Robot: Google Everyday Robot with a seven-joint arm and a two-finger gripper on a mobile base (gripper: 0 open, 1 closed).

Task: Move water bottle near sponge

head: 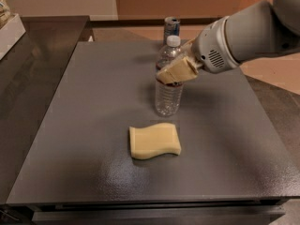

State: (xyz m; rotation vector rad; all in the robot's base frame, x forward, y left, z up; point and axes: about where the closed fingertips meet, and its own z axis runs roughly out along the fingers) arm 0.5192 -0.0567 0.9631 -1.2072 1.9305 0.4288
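Note:
The water bottle [168, 97] is clear and ribbed with a white cap, and it stands upright at the middle of the grey table [84, 107]. My gripper [169, 73] reaches in from the right, and its tan fingers [180, 69] are opening round the bottle's upper part at the label band. The sponge [154, 141], a pale yellow pad with wavy edges, lies flat just in front of the bottle, a short gap from its base. I cannot tell whether the bottle's base rests on the table or hangs just above it.
A slim silver-and-blue can [171, 26] stands at the table's far edge behind the bottle. A white box [9, 29] sits on the dark counter at the far left. My arm [243, 34] spans the upper right.

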